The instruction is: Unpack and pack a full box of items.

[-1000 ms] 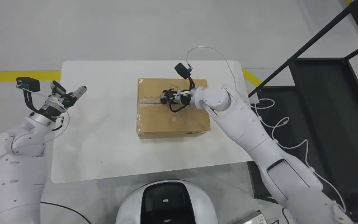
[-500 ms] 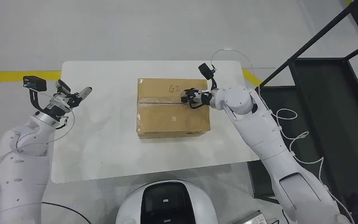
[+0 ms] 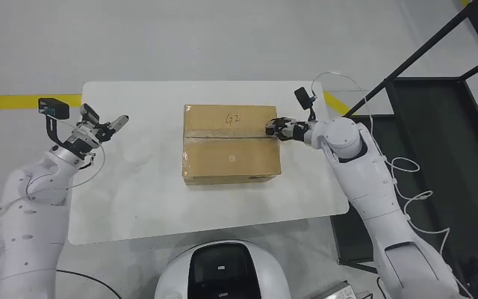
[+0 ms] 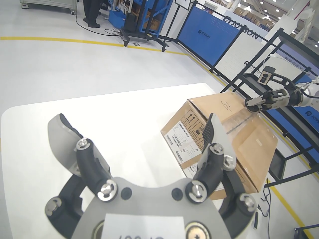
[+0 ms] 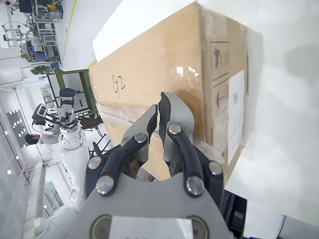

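We have our right gripper pinched nearly shut, empty, at the seam's end of the sealed brown cardboard box on the white table. If the clear tape holds, pulling could drag the box. Our left gripper hangs wide open.

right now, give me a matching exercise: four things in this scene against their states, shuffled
1 cardboard box
2 left gripper
3 right gripper
4 table

a jaws shut, at the end of the box's top seam
b white, bears the box
c jaws apart, clear of the box
d closed, taped along the top

Pairs: 1-d, 2-c, 3-a, 4-b
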Controlling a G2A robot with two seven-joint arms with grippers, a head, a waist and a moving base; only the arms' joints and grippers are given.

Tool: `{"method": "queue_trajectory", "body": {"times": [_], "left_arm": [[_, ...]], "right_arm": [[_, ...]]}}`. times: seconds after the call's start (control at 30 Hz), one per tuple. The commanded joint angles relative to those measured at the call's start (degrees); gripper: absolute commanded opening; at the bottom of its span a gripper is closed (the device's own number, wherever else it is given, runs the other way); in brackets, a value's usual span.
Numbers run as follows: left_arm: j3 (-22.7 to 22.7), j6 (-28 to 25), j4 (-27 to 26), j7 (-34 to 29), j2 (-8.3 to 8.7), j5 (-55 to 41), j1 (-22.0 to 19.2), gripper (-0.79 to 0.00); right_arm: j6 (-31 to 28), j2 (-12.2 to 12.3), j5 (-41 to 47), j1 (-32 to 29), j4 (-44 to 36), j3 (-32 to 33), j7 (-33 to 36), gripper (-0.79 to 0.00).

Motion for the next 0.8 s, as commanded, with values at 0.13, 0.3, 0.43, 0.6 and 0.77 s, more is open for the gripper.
{"method": "queue_trajectory", "body": {"times": [0.13, 0.3, 0.43, 0.6, 0.77], "left_arm": [[0.51, 0.34, 0.49, 0.64, 0.14, 0.0, -0.19, 0.0], [1.44, 0.02, 1.25, 0.43, 0.15, -1.36, -0.83, 0.0], [3.64, 2.59, 1.8, 0.26, -0.27, -2.46, -2.64, 0.0], [4.99, 5.4, 2.33, 0.83, -0.64, -4.69, -3.63, 0.0], [4.71, 5.93, 2.72, 0.34, -0.52, -5.9, -3.78, 0.0]], "right_arm": [[0.01, 1.33, -0.89, -3.64, -3.17, 5.34, 0.26, -0.785], [-7.64, 2.43, -0.9, -7.17, -7.0, 9.31, 2.89, -0.785], [-17.82, 3.05, 4.29, -11.07, -8.0, 13.75, 4.04, -0.785], [-27.29, 3.49, 10.25, -15.77, -9.12, 18.65, 2.35, -0.394], [-28.81, 3.58, 11.74, -16.57, -8.77, 19.59, 2.2, 0.0]]}}
